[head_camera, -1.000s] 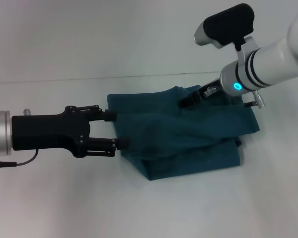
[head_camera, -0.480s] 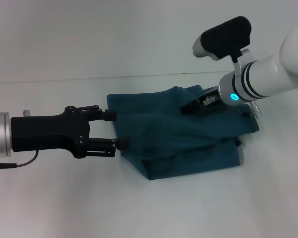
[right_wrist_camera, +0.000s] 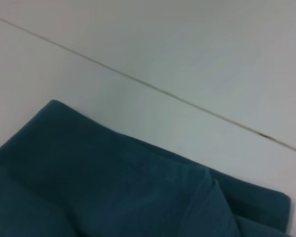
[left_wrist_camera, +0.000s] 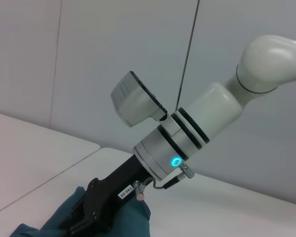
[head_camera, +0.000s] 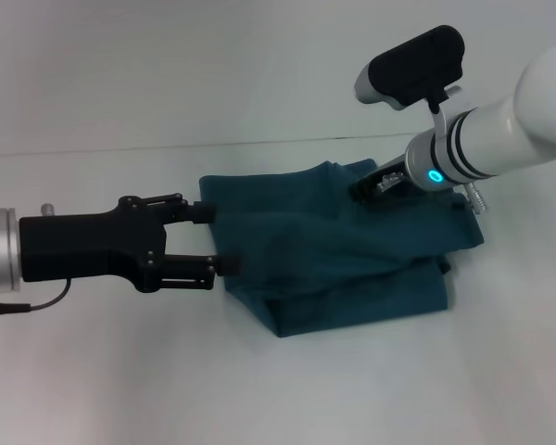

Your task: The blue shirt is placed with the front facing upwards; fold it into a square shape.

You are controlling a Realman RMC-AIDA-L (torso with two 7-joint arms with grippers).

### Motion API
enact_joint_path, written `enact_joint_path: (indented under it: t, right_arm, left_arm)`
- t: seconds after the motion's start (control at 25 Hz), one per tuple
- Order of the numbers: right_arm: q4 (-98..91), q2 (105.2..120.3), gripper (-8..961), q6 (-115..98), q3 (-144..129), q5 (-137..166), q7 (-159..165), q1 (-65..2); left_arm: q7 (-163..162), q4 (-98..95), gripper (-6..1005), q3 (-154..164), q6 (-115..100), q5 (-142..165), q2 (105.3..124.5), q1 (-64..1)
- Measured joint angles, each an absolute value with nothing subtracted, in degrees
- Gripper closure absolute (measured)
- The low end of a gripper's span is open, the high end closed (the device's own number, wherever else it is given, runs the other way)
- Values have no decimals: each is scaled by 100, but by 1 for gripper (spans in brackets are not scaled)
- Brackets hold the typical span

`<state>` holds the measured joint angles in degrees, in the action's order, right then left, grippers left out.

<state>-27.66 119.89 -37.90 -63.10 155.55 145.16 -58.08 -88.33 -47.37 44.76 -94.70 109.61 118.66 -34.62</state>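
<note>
Left end effector point(head_camera: 224, 239) level with the surface point(head_camera: 287, 380), fingers parted, moderately wide, nothing between them. Upper fingertip overlapping the shirt's left edge near its far-left corner, lower fingertip at the same edge further toward the front; real contact with the cloth not resolvable from the head view. Black body extending left to a silver wrist with a thin cable hanging off.

Right end effector point(head_camera: 369, 189) angled down over the far-right part of the shirt, black tip at the fabric. Open or closed: cannot tell, fingers hidden against the cloth in the head view and buried in it in the left wrist view point(left_wrist_camera: 89, 219). White arm behind it, ring light glowing cyan, dark camera housing sticking up above the wrist.

Blue shirt point(head_camera: 352, 269) on the white surface, centre-right of the head view, already folded into a rough multi-layer bundle. Upper layer draped diagonally from the far edge down toward the front, lower layer showing as a band along the front and right edges. Outline uneven, not a clean square; front-left corner pointed. Print and neckline not visible. Right wrist view: folded teal layers point(right_wrist_camera: 113, 192) with an overlapping edge, plain white surface beyond with a thin seam line.
</note>
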Motion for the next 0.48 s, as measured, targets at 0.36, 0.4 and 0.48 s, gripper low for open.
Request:
enact_joint_path:
  t: [0.36, 0.4, 0.48]
  right_arm:
    - [-2802, 11962, 795, -3723, -6355, 15586, 14562, -5770]
    - [-2803, 11961, 816, -3722, -6355, 15588, 14564, -5757]
    - [-2804, 11959, 859, -3721, -6355, 15589, 14569, -5739]
  left_arm:
    - [-8814, -4737, 134, 4361, -9464, 10959, 11875, -3452]
    - [-8810, -4737, 134, 4360, -9464, 10959, 11874, -3452]
    - [-8797, -4737, 134, 4359, -9465, 10959, 11874, -3452]
